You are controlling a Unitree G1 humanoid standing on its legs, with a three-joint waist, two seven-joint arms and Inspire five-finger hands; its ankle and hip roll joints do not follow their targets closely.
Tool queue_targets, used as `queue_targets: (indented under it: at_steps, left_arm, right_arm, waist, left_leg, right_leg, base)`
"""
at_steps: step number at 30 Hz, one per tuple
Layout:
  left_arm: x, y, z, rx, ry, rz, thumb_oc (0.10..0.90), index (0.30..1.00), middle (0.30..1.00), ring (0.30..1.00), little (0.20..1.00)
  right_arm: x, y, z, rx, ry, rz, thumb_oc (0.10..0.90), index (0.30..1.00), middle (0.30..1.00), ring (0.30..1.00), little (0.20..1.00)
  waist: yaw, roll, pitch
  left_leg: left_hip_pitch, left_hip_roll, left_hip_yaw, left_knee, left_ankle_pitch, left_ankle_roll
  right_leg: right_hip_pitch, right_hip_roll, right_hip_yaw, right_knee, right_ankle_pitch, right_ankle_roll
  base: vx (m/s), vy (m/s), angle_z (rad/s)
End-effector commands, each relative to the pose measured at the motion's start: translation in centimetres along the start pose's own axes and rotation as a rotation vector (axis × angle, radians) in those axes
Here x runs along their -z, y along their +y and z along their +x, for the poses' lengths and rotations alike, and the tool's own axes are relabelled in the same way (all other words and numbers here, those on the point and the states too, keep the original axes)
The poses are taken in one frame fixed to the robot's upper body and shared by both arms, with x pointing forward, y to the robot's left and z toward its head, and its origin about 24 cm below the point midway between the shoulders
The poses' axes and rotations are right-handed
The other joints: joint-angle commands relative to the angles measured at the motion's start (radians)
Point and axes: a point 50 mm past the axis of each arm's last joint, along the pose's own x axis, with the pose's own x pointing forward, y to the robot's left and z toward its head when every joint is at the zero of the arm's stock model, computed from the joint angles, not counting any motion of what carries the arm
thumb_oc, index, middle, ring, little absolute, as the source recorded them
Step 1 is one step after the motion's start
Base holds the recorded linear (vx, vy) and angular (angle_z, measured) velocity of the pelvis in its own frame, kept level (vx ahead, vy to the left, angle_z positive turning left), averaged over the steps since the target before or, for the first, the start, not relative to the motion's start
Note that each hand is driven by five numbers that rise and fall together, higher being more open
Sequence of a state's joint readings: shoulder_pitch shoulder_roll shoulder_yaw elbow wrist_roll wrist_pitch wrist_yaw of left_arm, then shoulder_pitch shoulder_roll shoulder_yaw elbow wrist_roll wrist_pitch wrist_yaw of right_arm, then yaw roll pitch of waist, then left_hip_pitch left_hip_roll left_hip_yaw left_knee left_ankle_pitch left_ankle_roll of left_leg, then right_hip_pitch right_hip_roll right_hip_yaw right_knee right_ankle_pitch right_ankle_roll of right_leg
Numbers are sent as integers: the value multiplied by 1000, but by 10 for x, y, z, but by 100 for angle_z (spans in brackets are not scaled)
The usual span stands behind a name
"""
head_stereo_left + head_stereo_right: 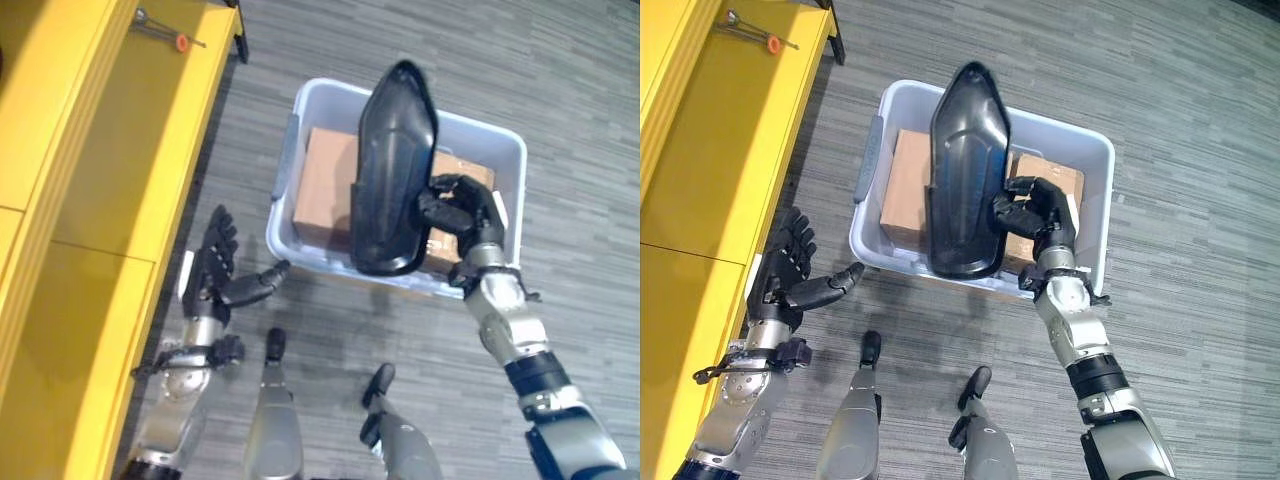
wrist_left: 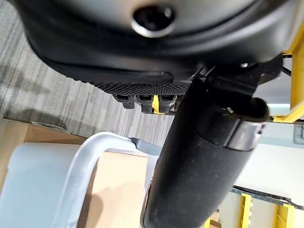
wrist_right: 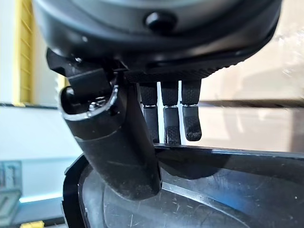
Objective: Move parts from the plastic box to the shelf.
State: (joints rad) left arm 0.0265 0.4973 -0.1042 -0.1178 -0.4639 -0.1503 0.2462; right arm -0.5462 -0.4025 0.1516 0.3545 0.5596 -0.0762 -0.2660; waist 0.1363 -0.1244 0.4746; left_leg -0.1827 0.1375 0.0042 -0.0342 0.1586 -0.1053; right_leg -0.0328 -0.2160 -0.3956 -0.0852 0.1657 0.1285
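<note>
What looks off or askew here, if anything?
Nothing damaged or spilled. The black part is held roughly flat over the box, pinched at one edge by the right robot hand. Left robot hand hangs open beside the shelf.

The black moulded part (image 1: 393, 170) hides much of the cardboard boxes (image 1: 322, 185) in my plastic box (image 1: 1092, 150). The small tool (image 1: 752, 33) on the yellow shelf (image 1: 150, 150) is too small to identify.
</note>
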Motion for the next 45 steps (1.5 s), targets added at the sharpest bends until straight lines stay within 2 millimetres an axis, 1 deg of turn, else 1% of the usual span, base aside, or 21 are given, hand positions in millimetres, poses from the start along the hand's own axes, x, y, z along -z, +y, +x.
queue_targets:
  at_steps: [1,2,7,12,18,19,21,22,23,24,25,27,28,29,30,35,36,39,41,42,45]
  left_arm:
    - [-17,-8,-2,78,-129,48,900,1000,1000,1000,1000]
    - [-17,-8,-2,78,-129,48,900,1000,1000,1000,1000]
    - [-23,-12,1,111,-171,134,900,1000,1000,1000,1000]
    - [-27,-16,2,126,-202,176,900,1000,1000,1000,1000]
    - [-36,-21,7,137,-285,324,900,1000,1000,1000,1000]
    - [-43,-25,12,150,-350,437,900,1000,1000,1000,1000]
    - [-49,-29,15,159,-414,550,900,1000,1000,1000,1000]
    - [-53,-31,18,171,-466,639,900,1000,1000,1000,1000]
    - [-56,-34,21,193,-506,714,900,1000,1000,1000,1000]
    - [-56,-35,22,193,-509,718,900,1000,1000,1000,1000]
    - [-60,-42,24,231,-577,814,900,1000,1000,1000,1000]
    - [-61,-47,25,257,-616,862,900,1000,1000,1000,1000]
    - [-63,-54,27,290,-673,926,900,1000,1000,1000,1000]
    - [-60,-62,30,328,-712,986,900,1000,1000,1000,1000]
    - [-59,-65,31,344,-728,1011,900,1000,1000,1000,1000]
    - [-56,-76,36,392,-785,1088,900,1000,1000,1000,1000]
    - [-56,-83,37,425,-820,1125,900,1000,1000,1000,1000]
    - [-55,-91,39,452,-859,1152,900,1000,1000,1000,1000]
    - [-53,-101,40,496,-886,1172,900,1000,1000,1000,1000]
    - [-52,-110,41,520,-914,1188,900,1000,1000,1000,1000]
    - [-51,-112,42,520,-923,1190,900,1000,1000,1000,1000]
  right_arm:
    - [-28,-1,9,47,-166,40,400,300,300,300,300]
    - [-28,-1,10,47,-166,40,400,300,300,300,300]
    - [-11,-16,19,191,-80,69,400,300,300,300,300]
    - [-7,-28,25,289,-47,88,400,300,300,300,300]
    - [-4,-35,30,363,-16,114,400,300,300,300,300]
    - [-4,-36,33,387,-6,115,400,300,300,300,300]
    - [-3,-36,35,401,4,123,400,300,300,300,300]
    - [-3,-37,37,412,12,126,400,300,300,300,300]
    - [-2,-35,38,413,19,129,400,300,300,300,300]
    - [-3,-35,38,414,17,132,400,300,300,300,300]
    - [-2,-32,40,424,30,154,400,300,300,300,300]
    - [-2,-32,42,436,34,175,400,300,300,300,300]
    - [-3,-28,44,434,40,184,400,300,300,300,300]
    - [-2,-22,47,430,56,207,400,300,300,300,300]
    - [-2,-22,48,435,60,216,400,300,300,300,300]
    - [-6,-15,53,432,70,260,400,300,300,300,300]
    - [-8,-9,56,424,77,277,400,300,300,300,300]
    - [-11,-7,59,431,80,310,400,300,300,300,300]
    - [-13,-2,63,440,97,362,400,300,300,300,300]
    - [-13,7,65,441,121,412,400,300,300,300,300]
    - [-13,8,66,444,129,426,400,300,300,300,300]
  waist:
    - [-19,-8,-271]
    - [-19,-8,-270]
    - [-18,-5,-320]
    - [-15,-3,-348]
    - [-16,-5,-361]
    - [-16,-6,-367]
    - [-18,-9,-370]
    - [-20,-10,-373]
    - [-23,-10,-377]
    - [-21,-11,-376]
    - [-26,-12,-381]
    - [-25,-16,-385]
    - [-29,-19,-389]
    - [-34,-23,-392]
    - [-34,-24,-394]
    - [-37,-31,-398]
    - [-46,-32,-403]
    - [-44,-38,-403]
    - [-49,-44,-408]
    - [-54,-50,-412]
    - [-52,-51,-411]
  left_leg:
    - [53,26,62,-53,-38,18]
    - [54,26,63,-53,-38,18]
    - [93,35,74,-53,-53,18]
    - [110,40,81,-53,-61,16]
    - [125,43,82,-53,-68,14]
    - [127,43,84,-53,-69,12]
    - [129,44,85,-53,-70,12]
    - [131,45,87,-53,-72,11]
    - [132,46,89,-53,-73,10]
    - [132,46,89,-53,-73,10]
    - [135,46,92,-53,-76,9]
    - [138,47,93,-53,-78,8]
    - [141,49,95,-53,-80,7]
    - [145,50,97,-53,-83,7]
    - [147,50,99,-53,-84,7]
    - [153,52,107,-53,-88,5]
    - [156,54,111,-53,-89,4]
    - [156,57,113,-53,-91,4]
    - [159,59,119,-53,-93,3]
    - [164,62,126,-53,-95,2]
    - [165,63,128,-53,-96,2]
  right_leg:
    - [48,-60,-11,31,-5,90]
    - [49,-60,-11,31,-5,90]
    - [81,-55,0,25,-9,93]
    - [94,-53,8,20,-8,94]
    - [105,-50,11,23,-12,94]
    - [107,-50,10,22,-10,95]
    - [107,-49,14,20,-7,96]
    - [107,-49,16,19,-6,98]
    - [108,-49,17,17,-5,99]
    - [108,-49,17,16,-5,99]
    - [110,-48,20,15,-4,100]
    - [111,-48,23,14,-2,101]
    - [113,-47,24,12,-2,102]
    - [116,-47,26,11,0,103]
    - [116,-47,27,10,0,103]
    - [115,-44,33,6,1,103]
    - [115,-42,36,5,0,103]
    - [115,-40,39,2,-2,103]
    - [113,-37,47,1,-4,102]
    - [113,-34,55,-1,-5,101]
    - [112,-33,57,-1,-6,100]
  base:
    - [0,0,0]
    - [33,5,-4]
    - [21,4,-5]
    - [8,8,-6]
    - [3,1,-2]
    - [0,0,0]
    - [0,0,0]
    - [0,0,0]
    - [0,0,0]
    - [3,8,-3]
    - [3,5,-4]
    - [4,3,-2]
    - [0,0,0]
    - [0,0,0]
    - [0,0,0]
    - [0,0,0]
    - [0,0,0]
    - [8,-3,-5]
    - [10,-4,-5]
    - [12,-3,-7]
    - [3,0,-12]
